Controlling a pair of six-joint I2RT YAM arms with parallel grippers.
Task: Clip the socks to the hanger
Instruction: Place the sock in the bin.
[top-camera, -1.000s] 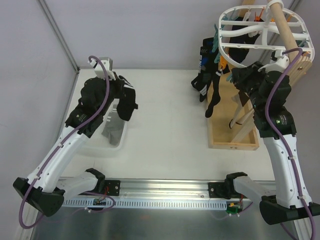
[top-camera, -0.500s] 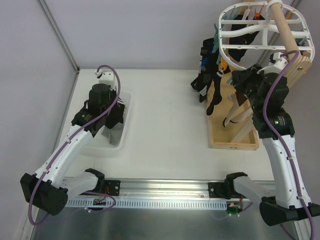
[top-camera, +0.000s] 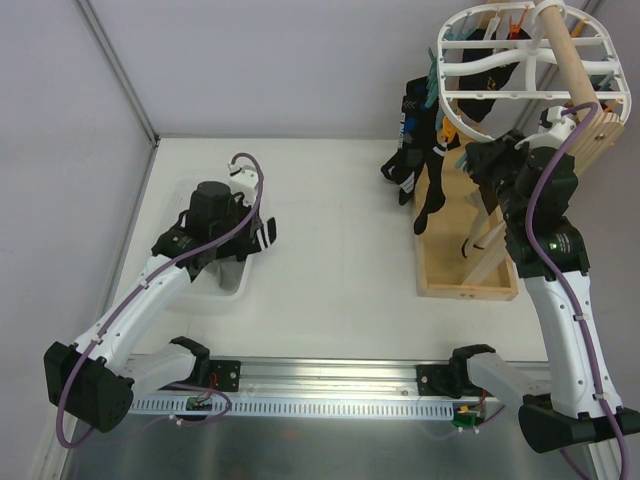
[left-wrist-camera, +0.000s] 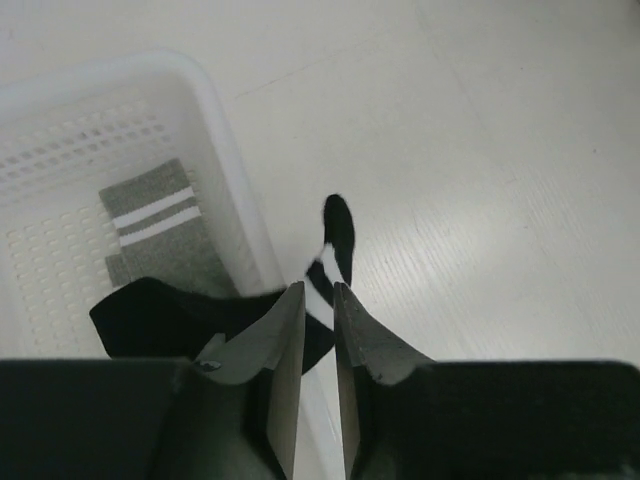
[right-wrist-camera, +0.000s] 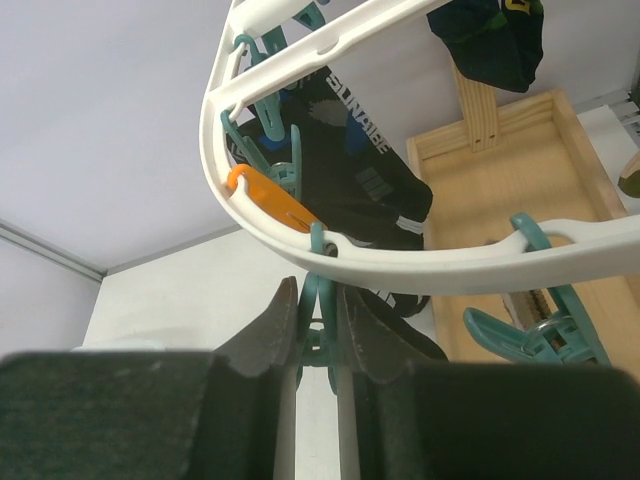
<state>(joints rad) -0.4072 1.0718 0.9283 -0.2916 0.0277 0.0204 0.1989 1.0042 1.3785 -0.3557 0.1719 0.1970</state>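
Pale grey walls are closing in a white table (top-camera: 340, 200), seen from above. The left arm is reaching from its base at the near edge up toward the left edge, elbow bent, wrist turning down over a mesh basket (top-camera: 232, 290). The left gripper (top-camera: 248, 232) is hovering at the basket's right rim, where a striped black sock (top-camera: 266, 236) is draping out onto the table. The right arm is standing tall along the right edge, forearm tilting inward, the right gripper (top-camera: 470, 155) reaching in under the hanger (top-camera: 500, 95). The hanger is hanging on a wooden stand (top-camera: 465, 275) by the far right corner, with hung socks (top-camera: 412, 160) dangling from its left side. In the left wrist view the fingers (left-wrist-camera: 290, 340) are pointing down at a slant with only a slit between them. The striped black sock (left-wrist-camera: 330, 250) is lying across the basket (left-wrist-camera: 220, 130) rim with its white bands in that slit; whether it is being pinched I cannot tell. A grey sock (left-wrist-camera: 150, 215) is lying flat inside. In the right wrist view the right gripper (right-wrist-camera: 316, 300) is aiming nearly level, its jaws clamping a teal peg (right-wrist-camera: 318, 340) under the hanger (right-wrist-camera: 400, 255) rim, just beside an orange peg (right-wrist-camera: 270, 200).
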